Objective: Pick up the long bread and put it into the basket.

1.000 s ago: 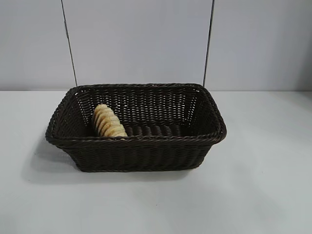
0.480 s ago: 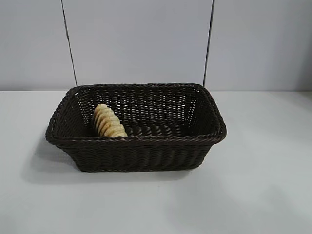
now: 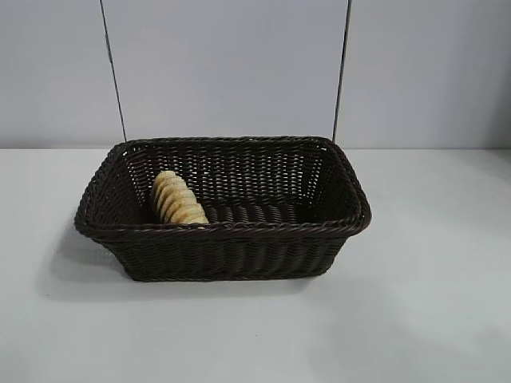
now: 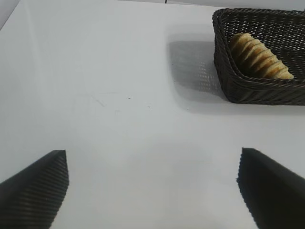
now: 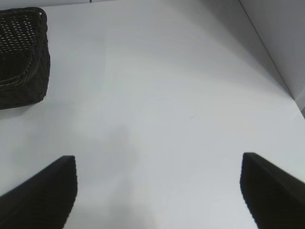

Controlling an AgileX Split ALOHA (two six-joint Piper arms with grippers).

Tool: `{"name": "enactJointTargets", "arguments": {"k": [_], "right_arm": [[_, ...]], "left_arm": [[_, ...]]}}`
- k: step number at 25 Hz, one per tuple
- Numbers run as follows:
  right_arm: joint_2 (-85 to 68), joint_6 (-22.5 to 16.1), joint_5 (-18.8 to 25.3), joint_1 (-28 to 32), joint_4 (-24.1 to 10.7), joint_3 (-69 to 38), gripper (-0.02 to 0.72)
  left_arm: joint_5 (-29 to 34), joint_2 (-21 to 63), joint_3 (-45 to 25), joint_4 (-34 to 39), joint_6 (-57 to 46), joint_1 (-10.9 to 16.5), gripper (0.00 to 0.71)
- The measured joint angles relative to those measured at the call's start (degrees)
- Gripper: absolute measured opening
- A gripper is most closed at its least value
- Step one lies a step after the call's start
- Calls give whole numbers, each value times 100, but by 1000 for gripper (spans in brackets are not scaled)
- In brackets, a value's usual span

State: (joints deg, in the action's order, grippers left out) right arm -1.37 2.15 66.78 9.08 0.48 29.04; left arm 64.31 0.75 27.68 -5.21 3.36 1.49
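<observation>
**Long bread lies in the basket, both grippers spread and empty**

The long bread point(image 3: 177, 200) rests inside the basket point(image 3: 223, 230), in the part toward the exterior view's left, leaning with one end up against the woven side wall and the other end down on the basket floor. Its ridged crosswise stripes face upward. Nothing else shows in the basket.

Neither arm appears in the exterior view. The left gripper point(image 4: 152, 186) hangs above bare white surface point(image 4: 119, 109), angled downward, well apart from the basket, which sits ahead of it and off to one side. Its two dark fingers point(image 4: 35, 186) stand spread wide and released, with only surface between them. The left wrist view also catches the bread against the basket's near corner.

The right gripper point(image 5: 157, 191) is likewise tilted down over bare surface, its fingers point(image 5: 43, 191) parted wide and grasping nothing. Only one corner of the basket reaches into the right wrist view, well clear of the fingers. The basket stands flat on the surface, upright, before a pale wall.
</observation>
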Motion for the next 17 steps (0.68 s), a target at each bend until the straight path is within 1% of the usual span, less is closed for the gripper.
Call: {"name": "enactJointTargets", "arguments": {"k": [17], "right_arm": [[0,0,-52,0,0,0,662]], "left_arm": [[0,0,0,0,0,0,695]]}}
